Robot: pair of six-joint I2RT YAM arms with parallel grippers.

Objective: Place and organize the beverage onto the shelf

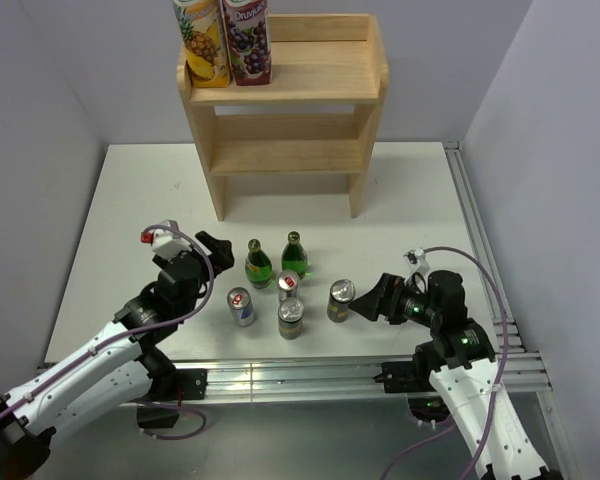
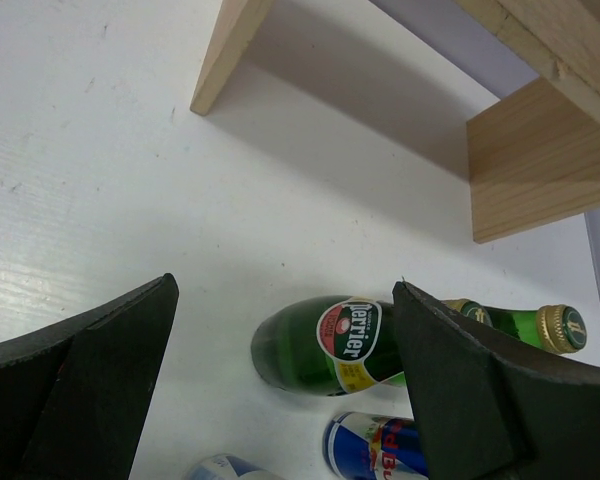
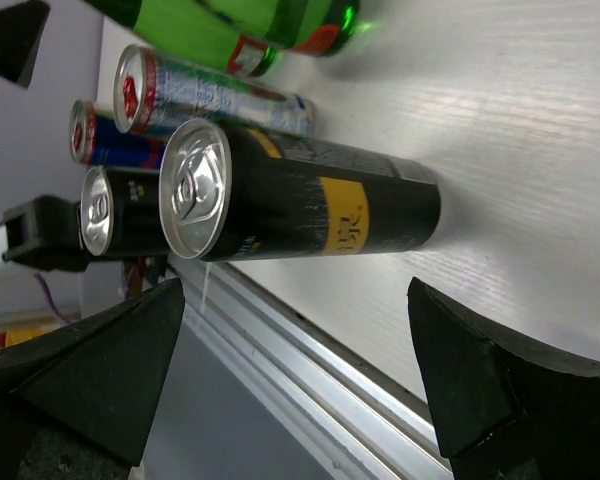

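Well, the light wooden stepped shelf [image 1: 280,100] stands at the far side of the white table [image 1: 110,220]. Its top tier holds two tall juice cartons at the left end, a yellow pineapple carton [image 1: 202,40] touching a purple grape carton [image 1: 248,38].

In front of the shelf and off to its left, the left gripper [image 2: 285,290] hangs with its black jaws spread wide, holding nothing.

In front of the shelf's middle stand a blue-and-silver can [image 1: 241,306], a capped green glass bottle [image 1: 257,265], a silver can with a red-marked top [image 1: 289,285], a dark can [image 1: 291,317] and a second green bottle [image 1: 294,256].

Rightmost is a black-and-yellow can [image 1: 340,300], its tab unopened. It is just beside the right gripper [image 1: 360,300], whose jaws gape around nothing.
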